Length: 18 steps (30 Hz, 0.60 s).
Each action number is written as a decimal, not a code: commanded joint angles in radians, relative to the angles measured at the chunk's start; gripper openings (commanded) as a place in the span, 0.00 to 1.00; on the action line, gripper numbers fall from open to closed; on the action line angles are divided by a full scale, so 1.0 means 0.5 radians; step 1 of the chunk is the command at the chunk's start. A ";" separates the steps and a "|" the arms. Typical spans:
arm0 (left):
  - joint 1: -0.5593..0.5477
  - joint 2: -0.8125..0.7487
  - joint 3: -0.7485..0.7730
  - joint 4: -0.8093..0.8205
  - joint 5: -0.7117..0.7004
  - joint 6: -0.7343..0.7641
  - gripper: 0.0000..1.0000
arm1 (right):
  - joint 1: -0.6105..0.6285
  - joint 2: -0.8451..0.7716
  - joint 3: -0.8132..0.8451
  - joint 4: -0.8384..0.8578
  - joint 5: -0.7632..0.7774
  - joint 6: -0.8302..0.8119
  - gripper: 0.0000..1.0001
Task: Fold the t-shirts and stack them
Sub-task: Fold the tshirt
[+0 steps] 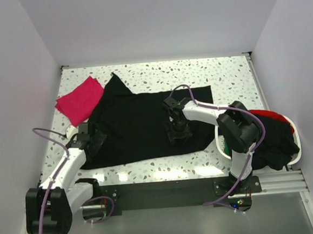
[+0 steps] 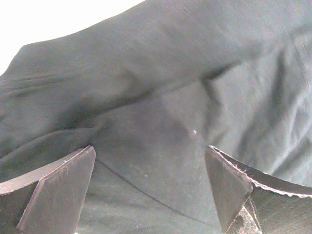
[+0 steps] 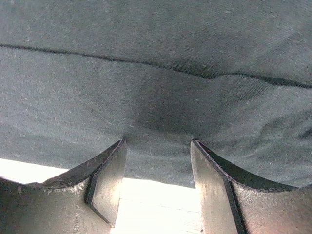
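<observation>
the large black t-shirt [image 1: 141, 123] lies spread flat across the middle of the speckled table [image 1: 229, 73], one pointed corner reaching toward the far edge; its cloth fills both wrist views; the magenta-pink t-shirt [image 1: 80, 100], folded to a small rectangle, lies at the far left, touching the black one's left side; the left gripper [image 2: 151, 190] sits over the black shirt's near left edge, jaws spread wide with wrinkled cloth and a seam beneath the gap, nothing clamped; the right gripper [image 3: 158, 165] is low at the shirt's near right hem, jaws partly apart, the hem edge lying across their tips but not pinched, bright table below; at the right a white basket [image 1: 219, 136] holds a heap of shirts [image 1: 275, 140], mostly black with red showing behind.
</observation>
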 commanded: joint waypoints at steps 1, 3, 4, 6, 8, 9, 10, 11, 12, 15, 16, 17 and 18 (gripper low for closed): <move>0.175 -0.124 -0.014 -0.236 -0.200 0.041 1.00 | 0.112 0.043 -0.074 0.046 -0.133 0.069 0.58; 0.209 -0.155 0.023 -0.261 -0.240 0.075 1.00 | 0.142 0.015 -0.031 0.010 -0.124 0.069 0.58; 0.270 -0.167 0.041 -0.273 -0.258 0.103 1.00 | 0.146 -0.003 -0.007 -0.045 -0.115 0.072 0.58; 0.280 -0.192 0.111 -0.301 -0.301 0.131 1.00 | 0.146 -0.092 0.079 -0.125 -0.078 0.072 0.59; 0.283 -0.198 0.170 -0.310 -0.314 0.152 1.00 | 0.143 -0.187 0.146 -0.242 0.014 0.072 0.60; 0.280 -0.195 0.237 -0.292 -0.304 0.198 1.00 | 0.143 -0.209 0.208 -0.321 0.096 0.069 0.61; 0.277 -0.192 0.265 -0.277 -0.289 0.216 1.00 | 0.137 -0.233 0.229 -0.349 0.124 0.066 0.61; 0.265 -0.186 0.311 -0.255 -0.265 0.229 1.00 | 0.127 -0.264 0.245 -0.371 0.149 0.060 0.61; 0.252 -0.180 0.333 -0.221 -0.258 0.247 1.00 | 0.115 -0.276 0.251 -0.386 0.152 0.054 0.62; -0.028 -0.128 0.434 -0.191 -0.307 0.217 0.99 | 0.045 -0.298 0.196 -0.393 0.232 0.045 0.62; -0.112 -0.082 0.458 -0.187 -0.353 0.201 0.99 | 0.017 -0.301 0.178 -0.362 0.235 0.042 0.63; -0.183 -0.060 0.480 -0.148 -0.350 0.192 0.99 | -0.041 -0.301 0.129 -0.347 0.223 0.039 0.63; -0.268 -0.011 0.477 -0.120 -0.329 0.168 0.98 | -0.069 -0.301 0.101 -0.295 0.217 0.039 0.63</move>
